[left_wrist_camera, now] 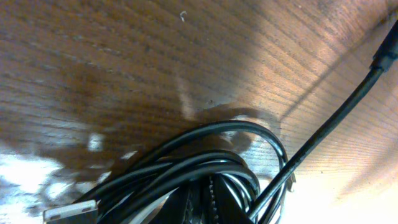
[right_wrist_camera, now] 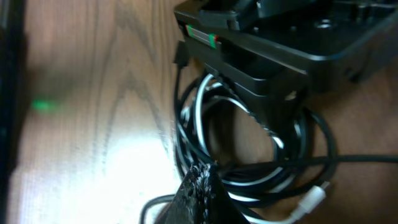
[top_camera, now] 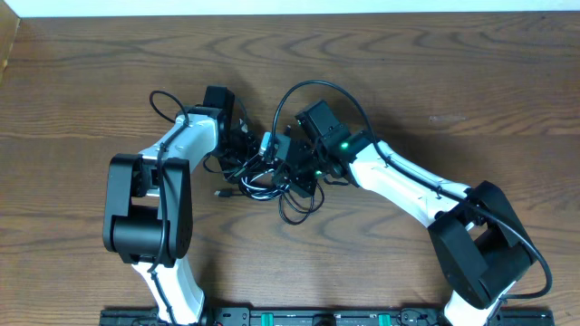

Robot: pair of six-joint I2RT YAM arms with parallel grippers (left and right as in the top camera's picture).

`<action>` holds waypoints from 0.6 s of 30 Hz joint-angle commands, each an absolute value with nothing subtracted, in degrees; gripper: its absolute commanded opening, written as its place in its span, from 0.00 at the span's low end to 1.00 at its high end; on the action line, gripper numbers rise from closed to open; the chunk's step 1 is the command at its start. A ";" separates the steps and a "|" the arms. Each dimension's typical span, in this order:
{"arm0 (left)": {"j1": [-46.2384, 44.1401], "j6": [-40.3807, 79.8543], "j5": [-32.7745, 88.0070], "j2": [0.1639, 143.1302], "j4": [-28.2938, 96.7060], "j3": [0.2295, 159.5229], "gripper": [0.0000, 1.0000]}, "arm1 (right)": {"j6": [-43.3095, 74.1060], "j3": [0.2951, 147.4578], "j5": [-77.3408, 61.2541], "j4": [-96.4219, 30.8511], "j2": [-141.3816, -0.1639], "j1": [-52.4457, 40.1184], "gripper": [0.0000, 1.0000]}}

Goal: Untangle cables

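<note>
Between left tool (top_camera: 246, 149), right tool (top_camera: 288, 156): cables (top_camera: 272, 188) bunched, touching both.

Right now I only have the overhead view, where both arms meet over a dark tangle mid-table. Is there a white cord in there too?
Observer: Yes. The right wrist view shows a white cable threaded among the loops of the black cables.
Reviewer: Is any plug end lying free of the knot?
Observer: In the left wrist view a flat metal USB plug lies on the table at the edge of the black coil.
</note>
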State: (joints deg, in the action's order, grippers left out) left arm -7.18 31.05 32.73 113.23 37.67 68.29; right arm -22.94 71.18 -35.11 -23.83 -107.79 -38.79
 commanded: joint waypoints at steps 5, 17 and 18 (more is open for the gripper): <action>-7.44 30.04 25.87 117.56 36.32 67.70 0.08 | -19.29 71.96 -40.36 -26.04 -106.39 -37.32 0.01; -7.42 30.06 25.87 117.56 36.29 67.70 0.08 | -35.92 71.94 -16.25 -30.41 -106.39 -41.06 0.11; -7.42 30.06 25.87 117.56 36.29 67.70 0.08 | -36.40 71.94 -16.19 -29.87 -106.39 -41.36 0.11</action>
